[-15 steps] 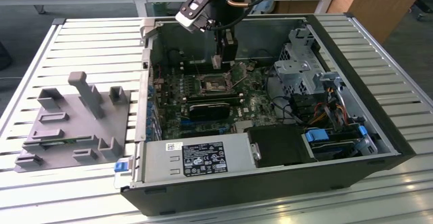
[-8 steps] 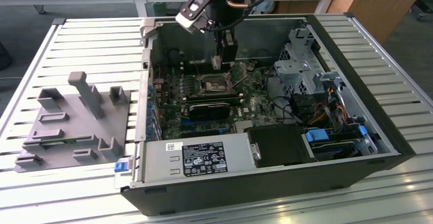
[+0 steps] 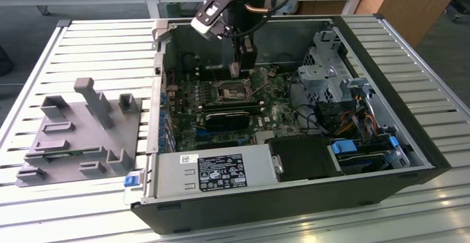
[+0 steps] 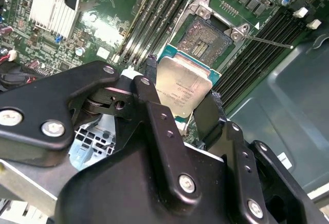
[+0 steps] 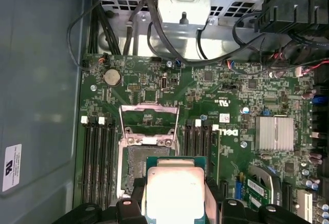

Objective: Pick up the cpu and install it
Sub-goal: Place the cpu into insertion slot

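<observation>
The cpu [image 4: 182,89] is a flat square chip with a shiny silver top. My gripper [image 4: 181,96] is shut on it, one black finger [image 4: 149,72] on each of two opposite edges. In the first wrist view the cpu [image 5: 175,190] hangs partly over the open motherboard socket [image 5: 146,163], whose metal load plate [image 5: 149,118] is flipped up. In the exterior view my gripper [image 3: 236,71] reaches down into the open computer case [image 3: 411,144], just above the socket [image 3: 233,90].
A grey plastic fixture tray [image 3: 74,138] lies on the slatted table at the exterior view's left. Inside the case are the power supply [image 3: 213,169], a drive cage [image 3: 327,61], cables, memory slots [image 5: 97,157] and a finned silver heatsink [image 5: 275,133].
</observation>
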